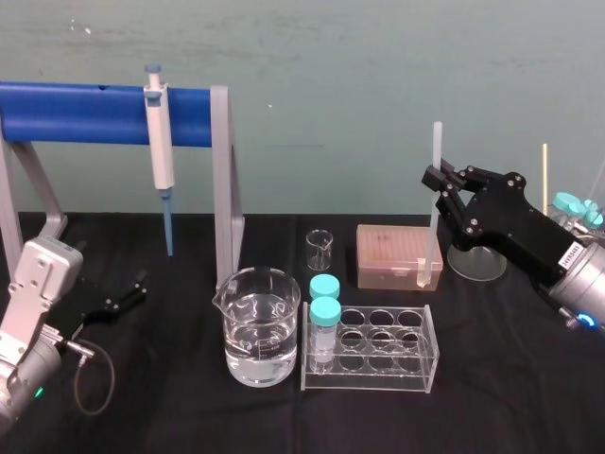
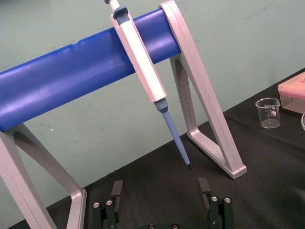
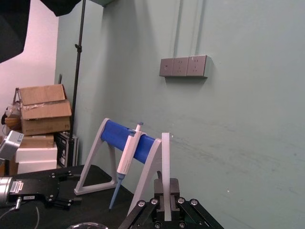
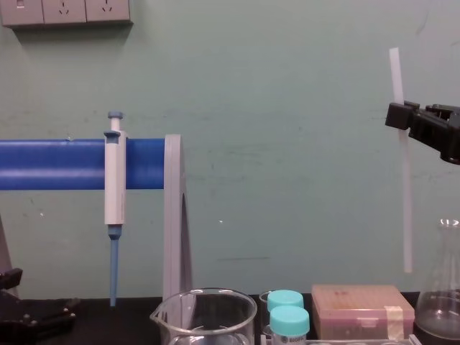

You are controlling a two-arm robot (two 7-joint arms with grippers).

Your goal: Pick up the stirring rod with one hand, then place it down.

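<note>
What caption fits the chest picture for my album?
The robot's right black claw holds the long, thin translucent-white stirring rod upright in the air.

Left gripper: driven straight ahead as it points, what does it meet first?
Likely the pipette's blue tip, hanging from the stand dead ahead of the open left gripper; depth is unclear, so it may pass beneath and reach the wall.

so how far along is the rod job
Pick-up looks done: the right claw is shut on the stirring rod, upright, its lower end hanging above the table. Left to do: setting it down. The left claw sits open, parked near the pipette stand.
</note>
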